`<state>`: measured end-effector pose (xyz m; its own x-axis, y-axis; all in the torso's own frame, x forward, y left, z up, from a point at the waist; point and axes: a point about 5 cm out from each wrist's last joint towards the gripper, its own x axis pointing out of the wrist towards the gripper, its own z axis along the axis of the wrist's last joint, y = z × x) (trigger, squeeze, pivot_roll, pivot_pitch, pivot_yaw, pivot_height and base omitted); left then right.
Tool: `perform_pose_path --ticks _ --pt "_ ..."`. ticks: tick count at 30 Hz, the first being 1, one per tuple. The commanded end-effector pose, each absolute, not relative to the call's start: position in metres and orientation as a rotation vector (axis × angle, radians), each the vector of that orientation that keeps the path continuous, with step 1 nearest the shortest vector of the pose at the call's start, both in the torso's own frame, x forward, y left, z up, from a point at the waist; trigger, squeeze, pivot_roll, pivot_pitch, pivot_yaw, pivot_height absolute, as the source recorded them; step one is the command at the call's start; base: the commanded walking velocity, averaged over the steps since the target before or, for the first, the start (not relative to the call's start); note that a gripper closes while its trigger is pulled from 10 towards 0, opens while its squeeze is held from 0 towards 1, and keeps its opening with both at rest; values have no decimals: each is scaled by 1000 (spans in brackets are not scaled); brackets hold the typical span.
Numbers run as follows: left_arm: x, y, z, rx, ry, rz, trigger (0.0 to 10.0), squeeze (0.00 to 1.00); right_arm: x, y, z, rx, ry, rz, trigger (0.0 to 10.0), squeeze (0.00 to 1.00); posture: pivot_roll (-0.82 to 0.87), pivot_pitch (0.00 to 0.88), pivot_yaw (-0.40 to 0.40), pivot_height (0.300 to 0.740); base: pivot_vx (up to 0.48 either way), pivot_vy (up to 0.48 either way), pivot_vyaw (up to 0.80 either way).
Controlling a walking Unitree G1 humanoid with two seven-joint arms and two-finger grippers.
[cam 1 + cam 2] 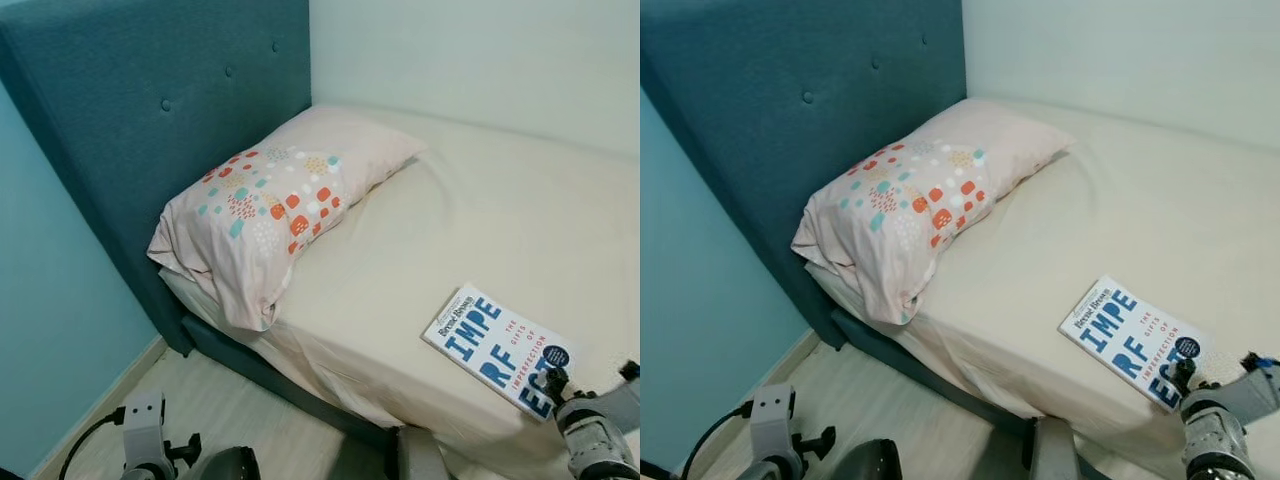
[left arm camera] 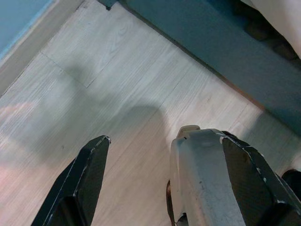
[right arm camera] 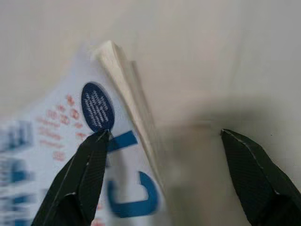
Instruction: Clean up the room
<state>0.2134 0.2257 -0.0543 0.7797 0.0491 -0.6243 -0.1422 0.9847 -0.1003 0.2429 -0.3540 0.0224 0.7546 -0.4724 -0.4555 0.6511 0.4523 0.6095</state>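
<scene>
Near the front edge of the bed (image 1: 420,230), toward its foot end, lies a glossy white paperback book (image 1: 497,347), long axis slanting toward our right gripper (image 3: 162,141). We see those fingers spread, one over the cover, the other over the sheet, straddling the book's page-edge corner. We judge the right arm far nearer. Our left gripper (image 2: 141,179) hangs parted above the pale wood floor (image 2: 94,94). A soft patterned pillow (image 1: 270,205) leans against the tufted teal headboard (image 1: 170,90).

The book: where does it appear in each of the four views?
Left eye: book on the bed, lower right, by the right gripper.
Right eye: lower right.
Left wrist: not in it.
Right wrist: its corner between the open fingers.
Shared landmark: the dark blue oval on the cover.
</scene>
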Motion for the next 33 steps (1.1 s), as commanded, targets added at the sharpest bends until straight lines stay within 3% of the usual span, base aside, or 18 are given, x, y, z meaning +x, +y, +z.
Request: perform_pose_path --ticks 1,12,22,26,27,28,31,32,33 --pt "206 235 -57 -109 697 104 10000 0 239 -340 8 1005 256 -662 10000 0 14 120 48 565 0 0 0" --pt "201 228 -60 -64 722 35 10000 0 240 -307 -7 1021 415 -441 10000 0 10 123 49 565 0 0 0" --pt "198 223 -64 -56 741 17 10000 0 245 -307 -2 937 467 -372 10000 0 1 111 41 565 0 0 0" --pt "196 224 -64 -53 748 22 10000 0 244 -320 1 835 468 -462 10000 0 0 107 36 565 0 0 0" --pt "196 224 -65 -53 749 22 10000 0 246 -321 4 858 436 -452 7294 0 0 103 32 565 0 0 0" --pt "196 224 -65 -54 750 23 10000 0 248 -321 7 880 407 -441 3490 0 0 103 32 565 0 0 0" --pt "196 224 -65 -54 750 23 10000 0 250 -322 9 895 387 -432 3490 0 0 102 32 565 0 0 0" --pt "196 224 -65 -54 751 24 10000 0 251 -321 10 909 373 -415 0 0 0 102 32 565 0 0 0" --pt "196 224 -65 -54 751 24 10000 0 251 -321 10 909 373 -415 0 0 0 102 32 565 0 0 0"
